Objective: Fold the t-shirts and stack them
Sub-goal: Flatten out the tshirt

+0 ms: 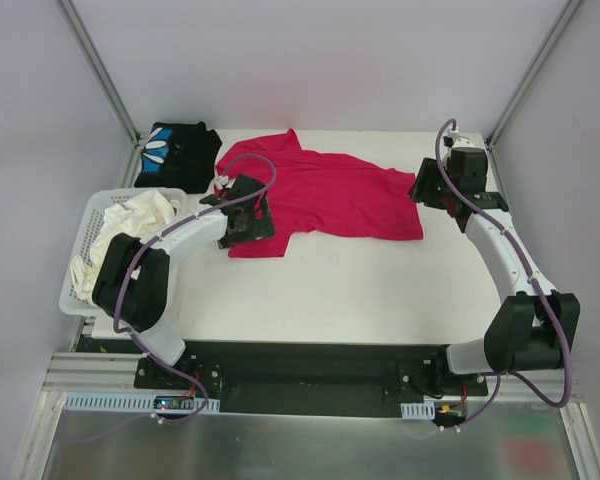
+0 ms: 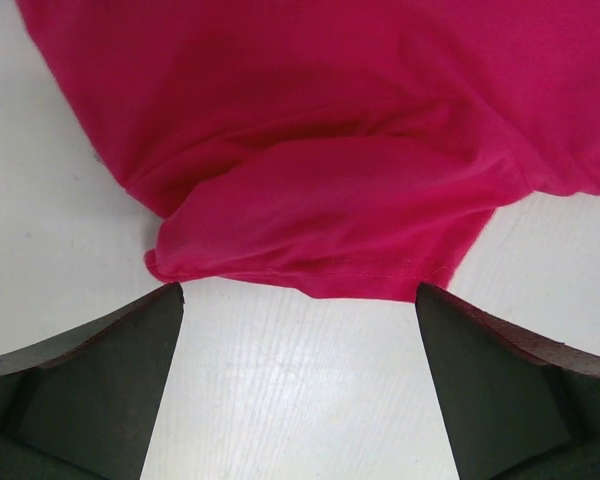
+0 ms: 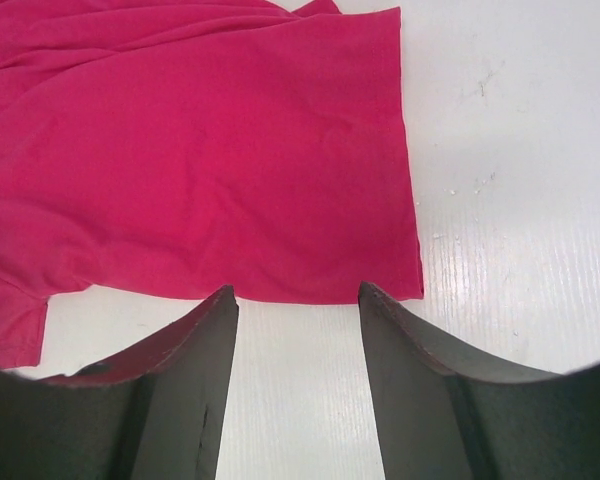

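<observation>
A red t-shirt [image 1: 330, 195] lies spread and wrinkled across the back middle of the white table. My left gripper [image 1: 248, 222] hovers over its left end. In the left wrist view the gripper [image 2: 300, 295] is open and empty, with a rumpled fold of the red shirt [image 2: 320, 150] just beyond the fingertips. My right gripper [image 1: 427, 186] is at the shirt's right edge. In the right wrist view it [image 3: 295, 295] is open and empty, its tips at the straight hem of the red shirt [image 3: 200, 160].
A folded black t-shirt with a blue and white print [image 1: 178, 152] lies at the back left corner. A white basket [image 1: 92, 215] holding white t-shirts [image 1: 130, 225] stands at the left edge. Frame posts rise at both back corners.
</observation>
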`<state>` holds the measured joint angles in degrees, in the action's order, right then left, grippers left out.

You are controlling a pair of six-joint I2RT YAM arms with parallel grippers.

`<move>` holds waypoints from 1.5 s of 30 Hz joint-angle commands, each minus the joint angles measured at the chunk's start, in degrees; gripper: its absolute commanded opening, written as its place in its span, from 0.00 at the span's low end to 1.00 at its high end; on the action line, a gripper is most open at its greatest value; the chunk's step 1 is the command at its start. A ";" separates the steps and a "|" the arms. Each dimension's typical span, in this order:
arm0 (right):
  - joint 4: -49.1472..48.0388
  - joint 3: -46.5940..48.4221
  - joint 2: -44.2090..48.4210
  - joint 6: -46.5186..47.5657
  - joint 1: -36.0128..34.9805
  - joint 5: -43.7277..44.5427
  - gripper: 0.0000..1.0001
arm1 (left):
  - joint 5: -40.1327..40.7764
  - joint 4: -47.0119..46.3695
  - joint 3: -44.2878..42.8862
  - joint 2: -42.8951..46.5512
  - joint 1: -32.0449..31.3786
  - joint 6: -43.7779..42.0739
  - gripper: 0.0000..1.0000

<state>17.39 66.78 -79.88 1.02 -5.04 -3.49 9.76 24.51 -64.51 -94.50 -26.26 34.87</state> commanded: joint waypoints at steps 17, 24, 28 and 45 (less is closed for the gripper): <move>-0.95 -1.30 1.91 -0.66 1.52 -1.79 0.49 | 8.17 -2.28 8.35 4.94 1.74 6.17 0.99; -1.30 -2.18 4.02 -0.75 1.61 -2.41 0.48 | 8.09 -7.72 9.67 4.33 1.83 5.38 0.99; -0.78 -2.01 4.29 -0.75 1.79 -1.96 0.47 | 6.59 -10.71 10.45 2.39 2.18 4.15 0.95; -0.69 -1.57 2.45 -0.66 1.96 -2.67 0.43 | 9.84 -12.03 20.83 13.99 8.94 4.86 0.98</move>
<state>17.37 64.55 -77.54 0.84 -3.51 -5.23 17.67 12.75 -44.07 -83.22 -20.73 40.49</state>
